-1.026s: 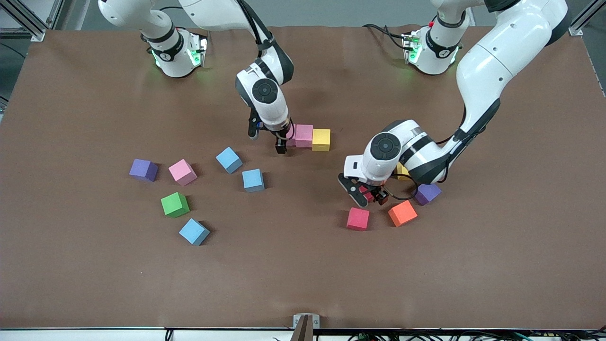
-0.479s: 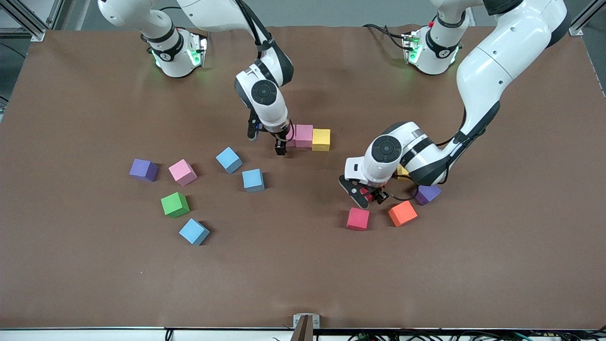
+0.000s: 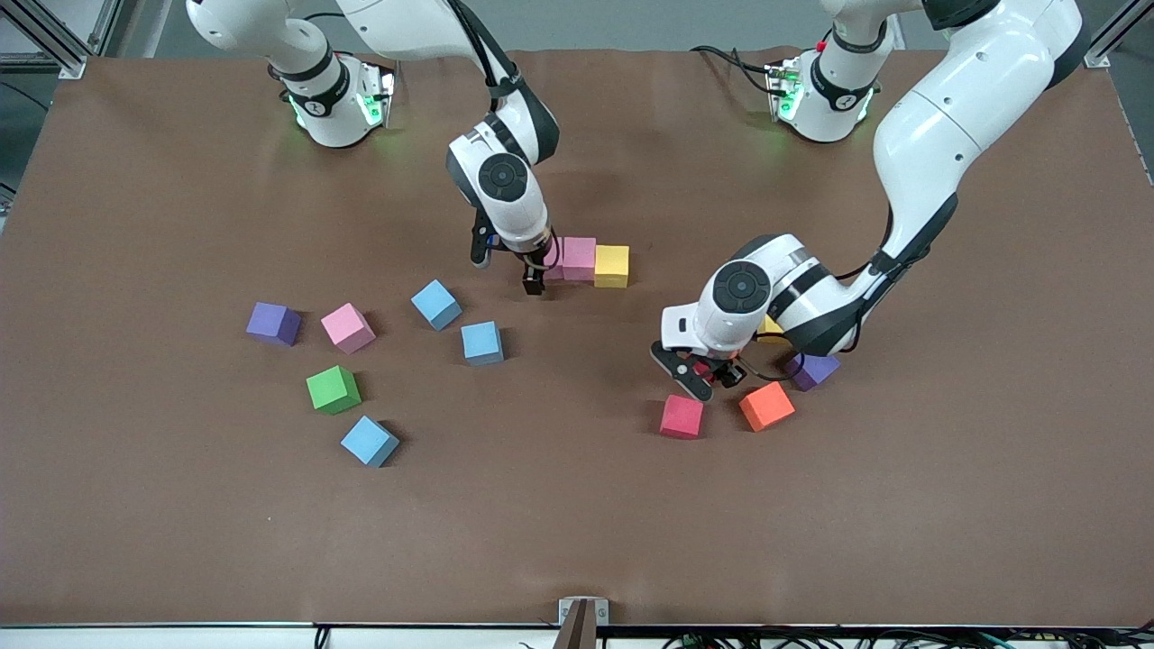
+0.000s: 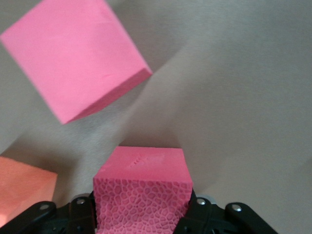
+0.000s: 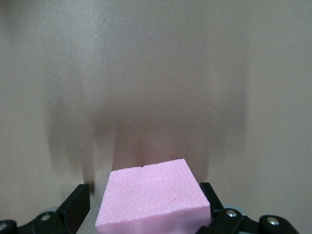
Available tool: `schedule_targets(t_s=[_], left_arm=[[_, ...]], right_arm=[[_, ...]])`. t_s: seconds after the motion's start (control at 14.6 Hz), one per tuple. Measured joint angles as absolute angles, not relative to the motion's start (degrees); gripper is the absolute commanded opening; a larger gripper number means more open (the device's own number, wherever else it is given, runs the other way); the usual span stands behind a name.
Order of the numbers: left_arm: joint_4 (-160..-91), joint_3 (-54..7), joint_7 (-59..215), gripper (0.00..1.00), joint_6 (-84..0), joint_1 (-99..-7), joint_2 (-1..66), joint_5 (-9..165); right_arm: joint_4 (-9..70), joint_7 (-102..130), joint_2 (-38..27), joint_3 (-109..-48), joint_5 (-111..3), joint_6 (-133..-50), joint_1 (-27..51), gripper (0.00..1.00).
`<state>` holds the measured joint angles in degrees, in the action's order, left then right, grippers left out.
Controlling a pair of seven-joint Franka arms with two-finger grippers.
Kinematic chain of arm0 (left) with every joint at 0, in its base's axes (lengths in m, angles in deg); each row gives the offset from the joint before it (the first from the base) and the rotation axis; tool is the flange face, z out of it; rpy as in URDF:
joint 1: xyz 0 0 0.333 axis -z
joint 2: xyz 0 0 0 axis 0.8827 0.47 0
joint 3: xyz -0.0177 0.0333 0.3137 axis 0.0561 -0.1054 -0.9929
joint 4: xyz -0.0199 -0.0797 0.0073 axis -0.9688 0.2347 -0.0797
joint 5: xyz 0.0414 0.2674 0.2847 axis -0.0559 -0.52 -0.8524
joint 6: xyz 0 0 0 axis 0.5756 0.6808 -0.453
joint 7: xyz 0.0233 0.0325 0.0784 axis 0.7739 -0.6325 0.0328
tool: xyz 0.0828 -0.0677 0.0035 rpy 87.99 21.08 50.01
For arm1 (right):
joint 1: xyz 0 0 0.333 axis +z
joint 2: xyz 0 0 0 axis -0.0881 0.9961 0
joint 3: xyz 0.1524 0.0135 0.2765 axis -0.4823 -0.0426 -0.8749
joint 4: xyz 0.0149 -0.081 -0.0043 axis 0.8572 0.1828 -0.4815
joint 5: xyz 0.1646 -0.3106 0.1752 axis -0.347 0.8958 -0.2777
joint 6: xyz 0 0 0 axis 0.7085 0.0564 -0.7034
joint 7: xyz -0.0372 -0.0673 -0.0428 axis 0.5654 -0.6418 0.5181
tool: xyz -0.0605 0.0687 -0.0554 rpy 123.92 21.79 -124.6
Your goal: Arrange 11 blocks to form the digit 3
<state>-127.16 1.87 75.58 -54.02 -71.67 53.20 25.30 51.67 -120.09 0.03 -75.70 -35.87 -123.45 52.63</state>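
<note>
I see no readable brand or label anywhere. My left gripper (image 3: 711, 377) has its jaws closed on a red block (image 4: 141, 192), just beside another red block (image 3: 682, 416) and the orange block (image 3: 766, 406). My right gripper (image 3: 512, 269) straddles a pink block (image 5: 152, 197), jaws wide, beside the pink-and-yellow row (image 3: 596, 261) on the desk (image 3: 577, 505).

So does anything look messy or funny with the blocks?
Nothing is broken or spilled. Most blocks are just scattered and turned at different angles, like the green block and orange block. Only two pink blocks and a yellow block sit neatly touching.
</note>
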Motion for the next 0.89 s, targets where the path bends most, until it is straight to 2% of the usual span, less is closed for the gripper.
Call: schedule_targets(t_s=[0.48,0.68,0.89], left_arm=[[-126.8,2.1,65.6,0.36,-50.7,-72.0,49.4,25.3],[-126.8,2.1,59.8,0.45,-50.7,-72.0,48.6,25.3],[-126.8,2.3,53.5,0.45,-49.5,-72.0,47.2,26.5]], right_arm=[[51.4,-120.1,0.0,-75.7,-35.9,-123.2,52.4,0.99],[50.8,-120.1,0.0,-75.7,-35.9,-123.0,52.0,0.99],[50.0,-120.1,0.0,-75.7,-35.9,-122.0,51.5,0.99]])
